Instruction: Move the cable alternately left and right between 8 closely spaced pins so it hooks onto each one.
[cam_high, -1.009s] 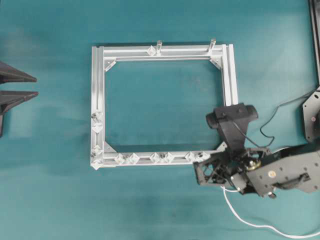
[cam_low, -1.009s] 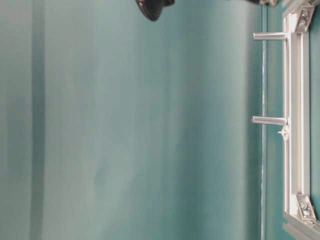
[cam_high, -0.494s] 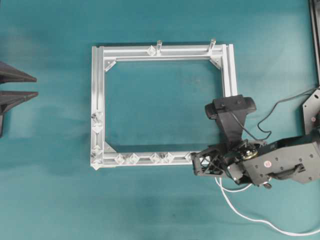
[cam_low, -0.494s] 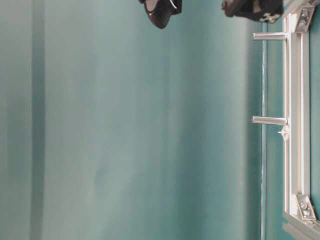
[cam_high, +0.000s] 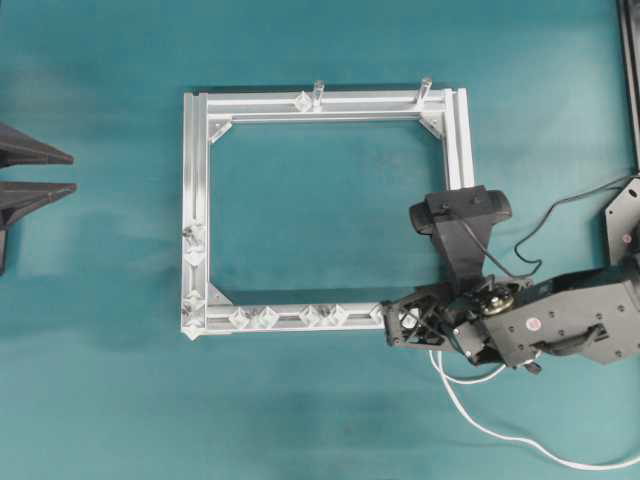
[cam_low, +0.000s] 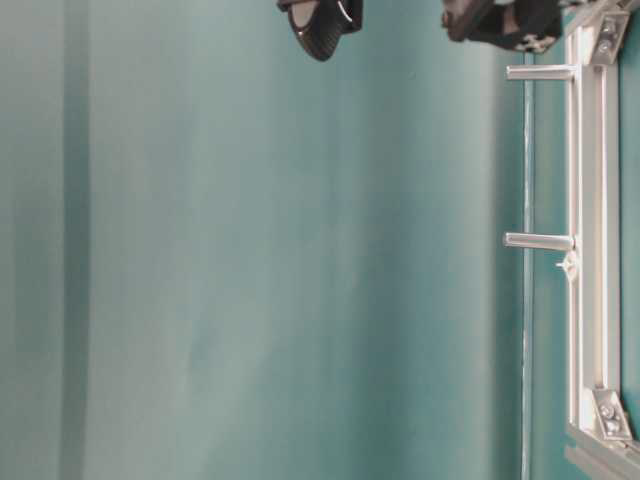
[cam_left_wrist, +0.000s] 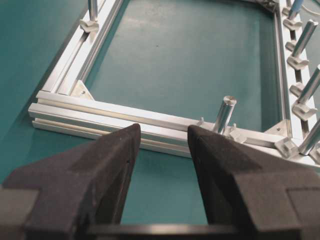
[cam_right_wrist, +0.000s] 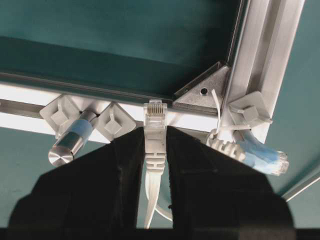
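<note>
In the right wrist view my right gripper (cam_right_wrist: 155, 136) is shut on the cable's white plug (cam_right_wrist: 155, 122). The plug's tip is above the silver frame (cam_right_wrist: 260, 45) beside its corner bracket. Whitish diamond pins (cam_right_wrist: 114, 122) sit on the rail left of the plug, and another pin (cam_right_wrist: 249, 109) is on its right. Overhead, the right gripper (cam_high: 392, 326) is at the frame's near right corner, and the cable (cam_high: 480, 425) trails off to the right. More pins (cam_high: 265, 318) line the near rail. My left gripper (cam_high: 72, 172) stands open at the far left, with nothing between its fingers (cam_left_wrist: 125, 150).
Two grey upright posts (cam_high: 318, 92) stand on the far rail. A blue-banded post (cam_right_wrist: 70, 142) lies left of the plug, and a blue-tipped connector (cam_right_wrist: 262, 156) is tied at the corner. The right arm's wrist camera (cam_high: 460, 210) overhangs the right rail.
My right gripper has moved a little left and toward the frame's corner with the plug in it. The cable behind it has bowed into a loop. The left gripper has not moved.
</note>
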